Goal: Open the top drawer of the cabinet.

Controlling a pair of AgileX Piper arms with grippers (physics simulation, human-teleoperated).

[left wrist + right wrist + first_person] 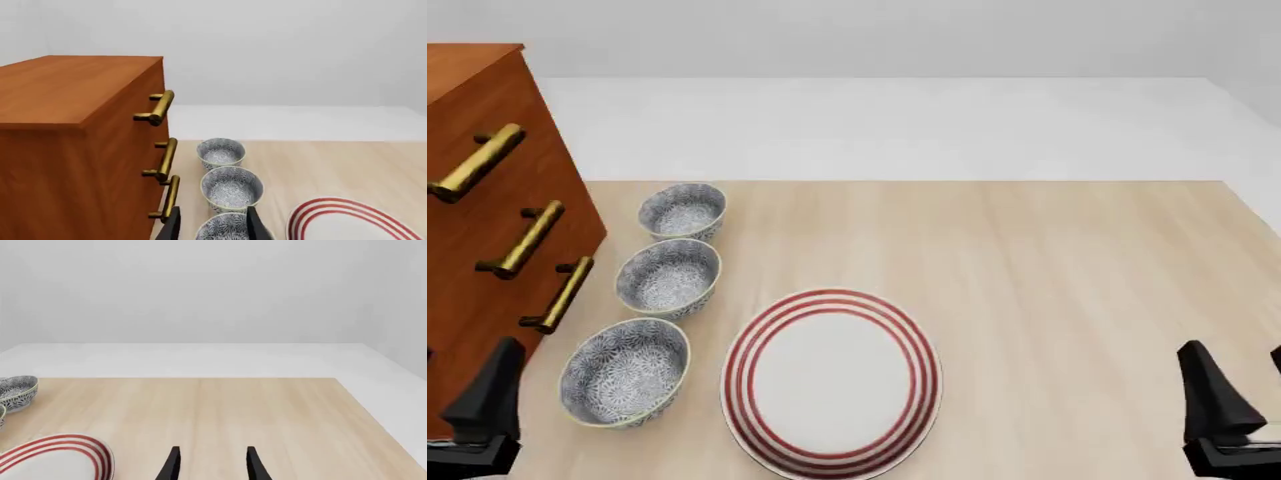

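At the far left of the front view stands the cabinet (494, 230), a tall reddish-brown chest resting on the pale wooden surface (1054, 270), its front face turned toward the bowls. The top drawer (487, 140) is the uppermost of three and sits flush with the cabinet face, its gold bar handle (478, 162) standing out from the wood; the middle handle (523, 240) and the lowest handle (561, 295) line up beneath it. The left gripper (481, 405) hangs at the bottom left corner, low beside the cabinet's base and well below the top drawer, touching nothing; in the left wrist view its fingers (255, 227) stand apart with a gap between them, nothing held. Just right of the cabinet runs a row of three blue-patterned bowls: the far bowl (682, 211), the middle bowl (669, 278) and the near bowl (625, 371), each close to the next. Right of the near bowl lies a white plate (831, 380) with red rings around its rim, near the surface's front edge. The right half of the surface is bare wood. At the bottom right corner the right gripper (1228, 410) hovers; in the right wrist view its fingers (173, 465) are spread apart and hold nothing.
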